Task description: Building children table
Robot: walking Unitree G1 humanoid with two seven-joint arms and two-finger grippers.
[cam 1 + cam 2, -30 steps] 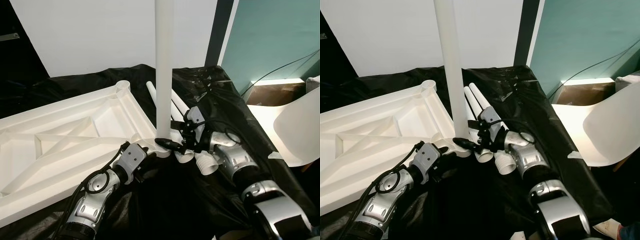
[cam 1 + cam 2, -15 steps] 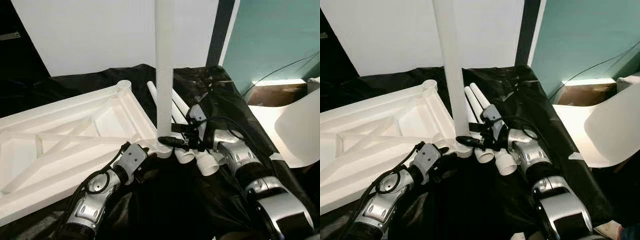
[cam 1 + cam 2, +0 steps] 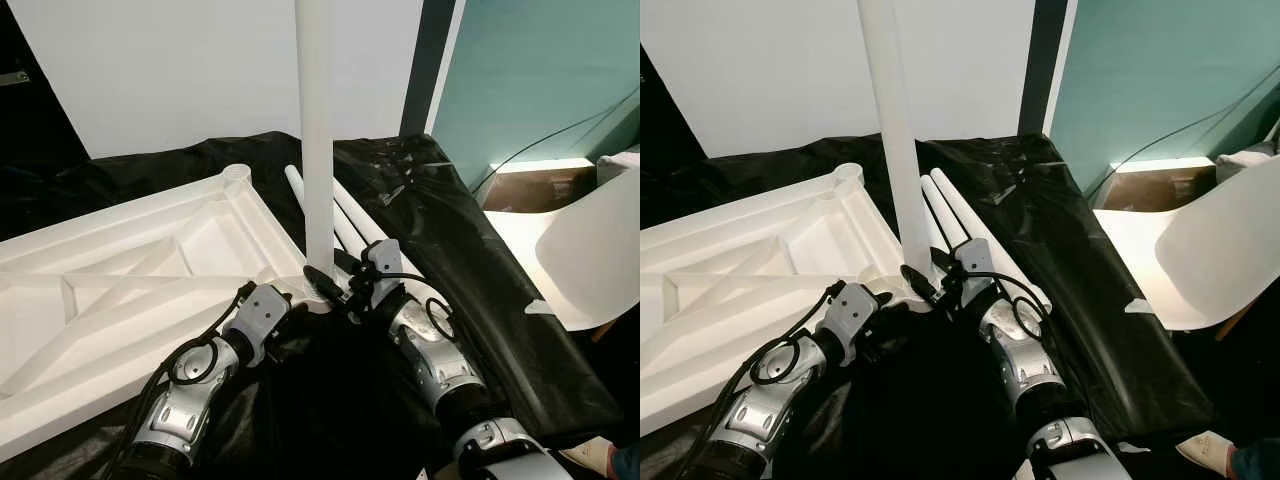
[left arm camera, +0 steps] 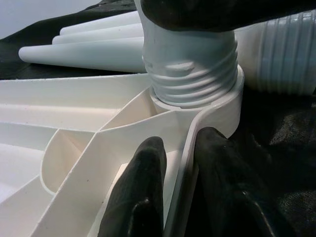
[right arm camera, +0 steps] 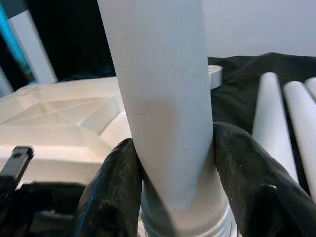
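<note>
The white tabletop [image 3: 120, 270] lies upside down on a black sheet. One white table leg [image 3: 317, 150] stands upright in its near corner socket [image 4: 197, 106], with some thread showing above the socket. My right gripper [image 5: 173, 187] is shut on this leg just above the socket, seen in the head view as the right gripper [image 3: 325, 285]. My left gripper [image 4: 180, 182] is shut on the tabletop's rim beside the socket, one finger on each side of the rim; from the head it is the left gripper [image 3: 292, 303]. Spare legs [image 3: 960, 215] lie side by side behind the socket.
A white chair [image 3: 590, 260] stands at the right past the sheet's edge. A cardboard box [image 3: 540, 185] and a cable sit by the teal wall. Another empty socket [image 3: 237, 175] is at the tabletop's far corner. The black sheet [image 3: 450, 240] is crumpled.
My right arm has swung in from over the spare legs and now holds the leg's base from the near side. The leg stays upright; the left gripper holds still. The camera shifted slightly.
</note>
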